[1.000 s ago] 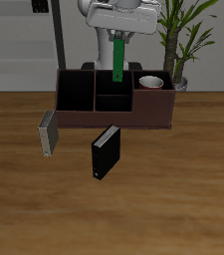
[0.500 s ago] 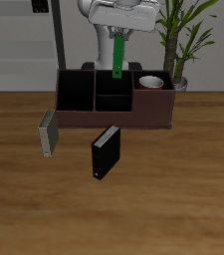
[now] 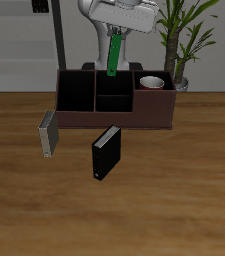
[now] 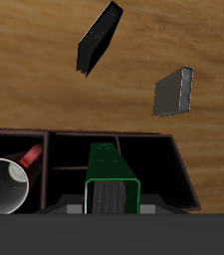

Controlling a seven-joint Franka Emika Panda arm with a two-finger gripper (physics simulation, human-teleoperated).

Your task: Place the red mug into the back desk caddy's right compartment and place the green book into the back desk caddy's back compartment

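No readable writing anywhere, far as I can tell: no brand marks or labels on the books, the mug or the caddy, just plain renders.

The arm comes down from the back of the table, and the gripper sits above the back desk caddy, clamped on the top end of the green book. The book hangs a bit tilted, its lower end over the middle of the caddy near the rear wall, clear of the dividers as far as the exterior view shows. In the wrist view the green book runs straight out from the fingers, pointing down at the small middle sections, roughly over the back compartment.

The red mug stands in the right compartment, white inside showing, handle visible in the wrist view.

On the table in front of the caddy: a black book and a grey-white book, well apart from each other.
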